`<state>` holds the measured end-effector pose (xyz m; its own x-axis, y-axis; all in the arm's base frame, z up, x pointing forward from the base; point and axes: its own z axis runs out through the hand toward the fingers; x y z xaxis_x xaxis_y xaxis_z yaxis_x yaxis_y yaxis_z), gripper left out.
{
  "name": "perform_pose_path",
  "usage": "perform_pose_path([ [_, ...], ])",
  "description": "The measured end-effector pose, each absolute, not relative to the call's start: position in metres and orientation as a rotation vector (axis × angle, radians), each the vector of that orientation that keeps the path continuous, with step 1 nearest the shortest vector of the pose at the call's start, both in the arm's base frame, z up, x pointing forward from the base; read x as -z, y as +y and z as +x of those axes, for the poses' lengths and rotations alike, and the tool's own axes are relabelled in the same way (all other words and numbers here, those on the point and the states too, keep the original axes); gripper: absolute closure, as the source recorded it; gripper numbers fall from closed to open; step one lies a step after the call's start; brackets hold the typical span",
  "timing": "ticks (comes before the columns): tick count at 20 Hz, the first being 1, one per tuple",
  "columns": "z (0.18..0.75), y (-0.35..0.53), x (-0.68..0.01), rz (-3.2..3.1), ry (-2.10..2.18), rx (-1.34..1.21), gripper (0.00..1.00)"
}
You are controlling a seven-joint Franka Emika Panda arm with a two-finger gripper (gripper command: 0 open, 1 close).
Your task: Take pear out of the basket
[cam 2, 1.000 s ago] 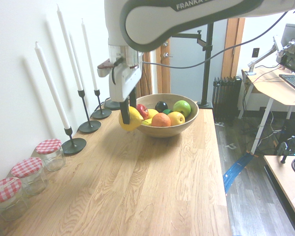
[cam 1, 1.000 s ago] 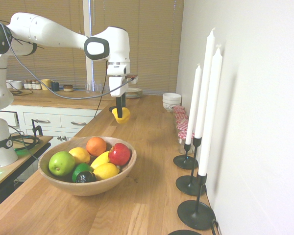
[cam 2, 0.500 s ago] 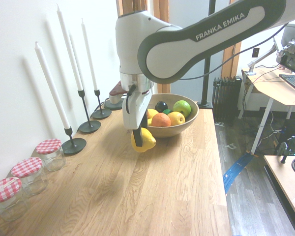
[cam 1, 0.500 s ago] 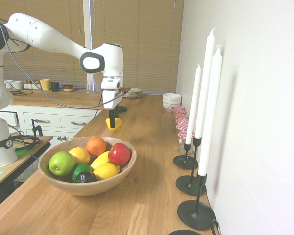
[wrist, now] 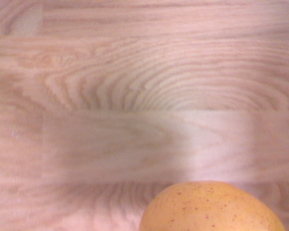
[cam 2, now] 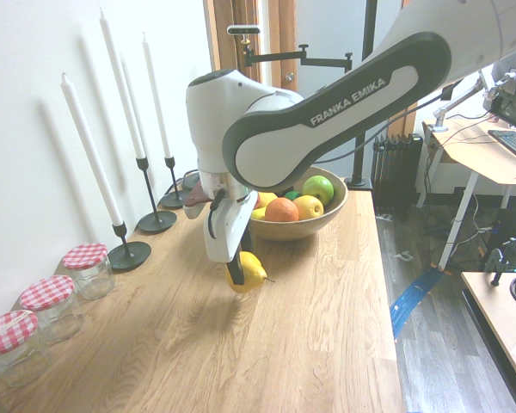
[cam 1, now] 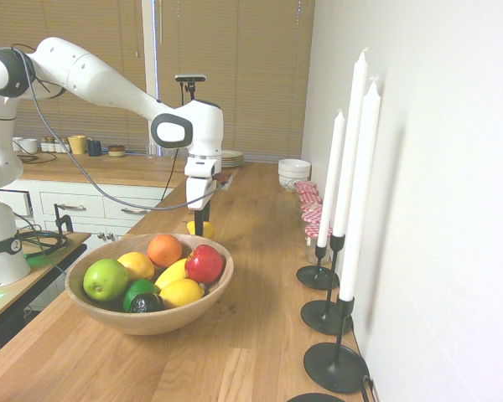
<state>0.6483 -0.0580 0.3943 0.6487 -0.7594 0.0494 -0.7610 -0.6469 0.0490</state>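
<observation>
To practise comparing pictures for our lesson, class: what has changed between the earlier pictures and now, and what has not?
The gripper has carried the pear lower, towards the counter, and a little away from the wall with the candles. Nothing was newly gripped or released. The basket and its fruit stayed put.
</observation>
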Motion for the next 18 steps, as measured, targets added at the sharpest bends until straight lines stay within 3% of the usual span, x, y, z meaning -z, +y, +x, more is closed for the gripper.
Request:
perform_pose_path([
  [8, 0.6576, -0.0572, -0.3898, 2.787, -1.291, -0.033, 1.0],
  [9, 0.6579, -0.0569, -0.3894, 2.784, -1.295, -0.032, 0.0],
  [18, 0.6582, -0.0538, -0.3906, 2.783, -1.3, -0.021, 0.0],
])
